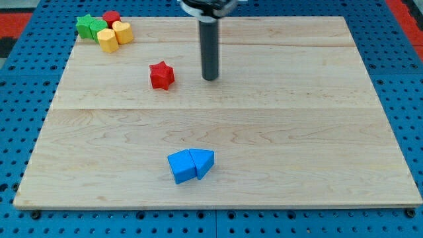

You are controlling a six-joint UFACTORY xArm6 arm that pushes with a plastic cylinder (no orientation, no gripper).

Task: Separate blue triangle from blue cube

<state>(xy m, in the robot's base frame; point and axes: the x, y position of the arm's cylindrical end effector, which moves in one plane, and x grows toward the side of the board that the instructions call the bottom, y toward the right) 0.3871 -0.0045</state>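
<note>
The blue cube (180, 166) lies near the view's bottom centre of the wooden board (317, 132). The blue triangle (203, 161) touches its right side. My tip (210, 79) stands in the upper middle of the board, far above both blue blocks and a little to the right of a red star block (161, 75).
A cluster sits at the board's top left corner: two green blocks (89, 26), a red block (111, 17), and two yellow blocks (108, 39) (123, 32). The board's edges border a blue perforated surface (410, 79).
</note>
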